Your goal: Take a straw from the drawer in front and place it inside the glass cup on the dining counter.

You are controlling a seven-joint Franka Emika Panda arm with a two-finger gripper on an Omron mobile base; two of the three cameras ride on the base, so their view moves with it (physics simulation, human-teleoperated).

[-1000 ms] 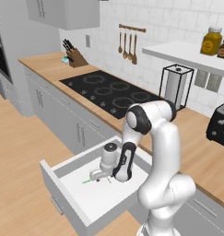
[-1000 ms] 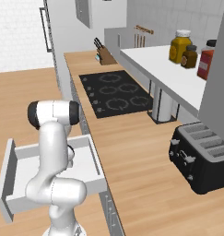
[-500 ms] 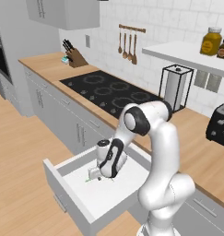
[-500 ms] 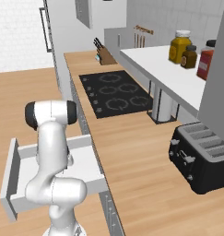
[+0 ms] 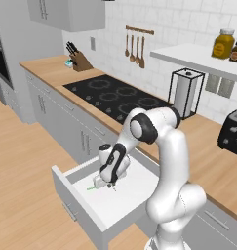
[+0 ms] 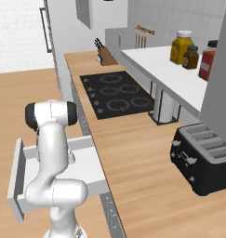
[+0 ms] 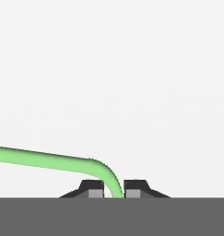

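In the left base view, we reach down into the open drawer (image 5: 121, 202), our gripper (image 5: 104, 184) low over its white floor near the middle; a short green end of the straw (image 5: 90, 189) lies on the floor just left of the fingertips.

In the right base view, the drawer (image 6: 88, 166) stands pulled out below the wall counter (image 6: 133, 153), our arm in front of it.

In the hand view, our jaws are clenched on the straw (image 7: 49, 158), which runs from between the fingertips (image 7: 96, 190) and bends away left over the white floor.
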